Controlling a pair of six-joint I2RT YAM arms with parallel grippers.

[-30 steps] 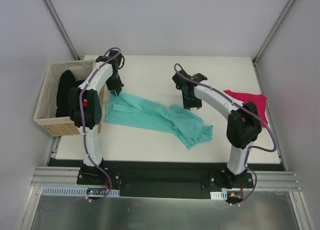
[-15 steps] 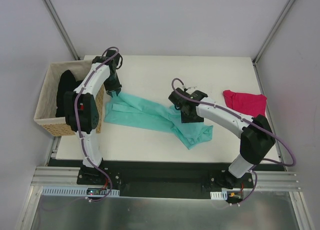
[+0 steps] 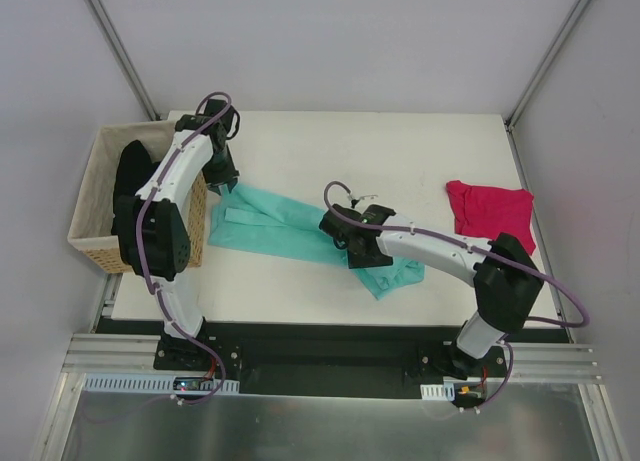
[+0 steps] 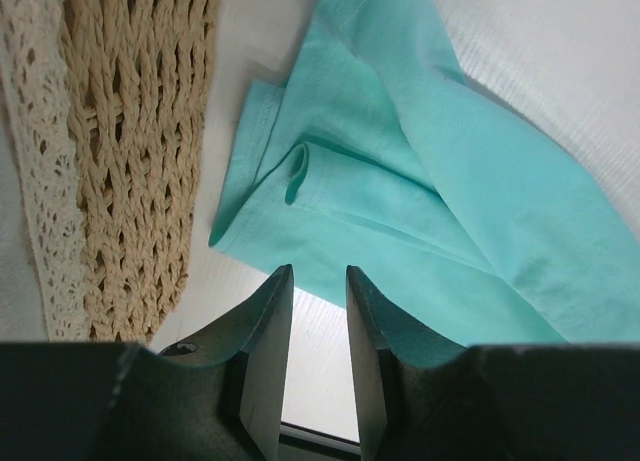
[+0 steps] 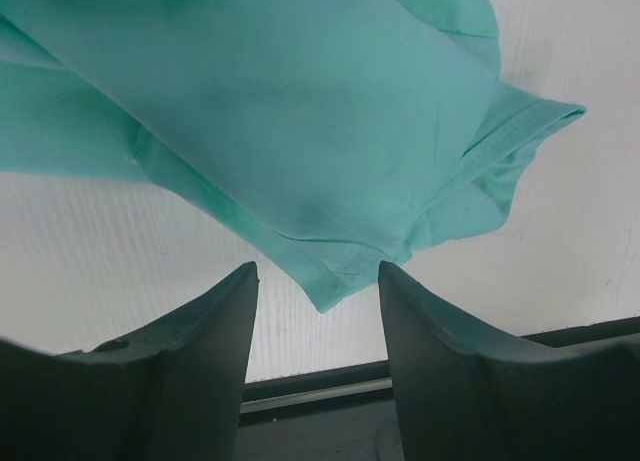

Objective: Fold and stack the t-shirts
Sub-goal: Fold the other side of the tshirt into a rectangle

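A teal-green t-shirt (image 3: 285, 224) lies crumpled in a long strip across the table's middle. My left gripper (image 3: 229, 187) hovers at its far-left end beside the basket; in the left wrist view it (image 4: 318, 271) is open by a narrow gap, with only bare table between the fingers and the teal cloth (image 4: 420, 181) just ahead. My right gripper (image 3: 346, 243) is over the shirt's right part, open (image 5: 317, 268), with a hem corner of the teal shirt (image 5: 280, 111) lying between its fingertips, ungripped. A magenta-pink t-shirt (image 3: 490, 209) lies at the right. Black t-shirts (image 3: 130, 186) fill the basket.
The tan woven basket (image 3: 100, 141) stands on the table's left end, overlapping its edge, and its wall (image 4: 140, 131) is close to my left fingers. The table's dark front rail (image 5: 300, 391) shows just beyond the teal hem.
My right arm swung left and nearer, from the table's middle onto the teal shirt's right part, and opened a little wider. My left gripper opened slightly and stayed at the shirt's left end.
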